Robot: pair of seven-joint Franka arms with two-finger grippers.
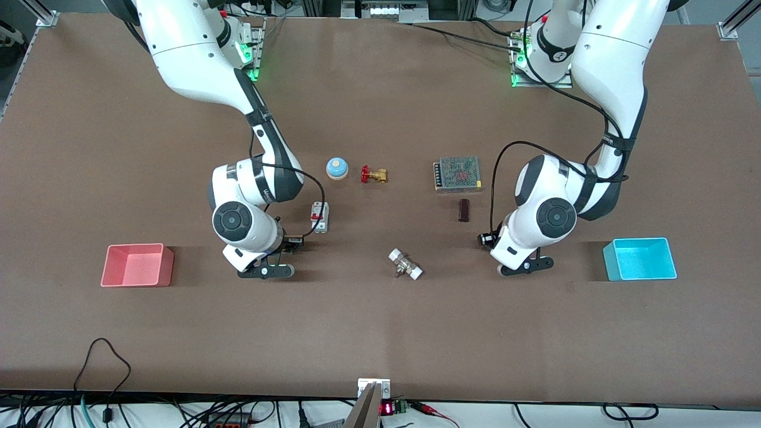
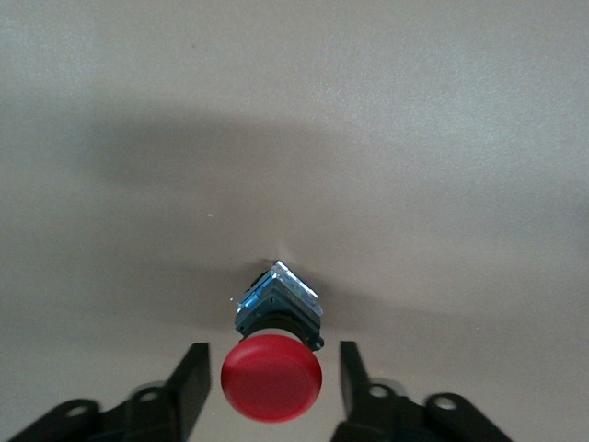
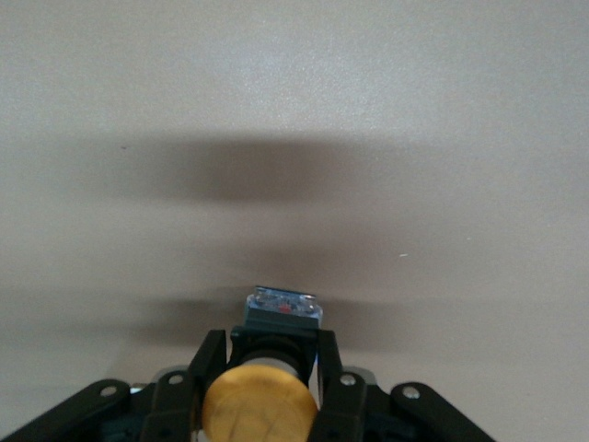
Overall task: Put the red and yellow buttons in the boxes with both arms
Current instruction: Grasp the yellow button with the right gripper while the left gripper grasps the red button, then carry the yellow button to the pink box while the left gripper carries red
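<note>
The red button (image 2: 271,378) stands on the table on its black body, between the fingers of my left gripper (image 2: 273,359), which is open with a gap on each side of the cap. In the front view the left gripper (image 1: 526,266) is low over the table beside the cyan-blue box (image 1: 645,272). My right gripper (image 3: 270,343) is closing on the yellow button (image 3: 260,401). In the front view the right gripper (image 1: 266,271) is low beside the pink-red box (image 1: 134,279). Both buttons are hidden in the front view. Both boxes look empty.
A white breaker (image 1: 320,217) lies close to the right arm's wrist. A white fitting (image 1: 405,264) lies between the grippers. A blue bell (image 1: 337,168), a brass valve (image 1: 373,175), a mesh-topped power unit (image 1: 458,173) and a dark block (image 1: 464,210) lie farther from the front camera.
</note>
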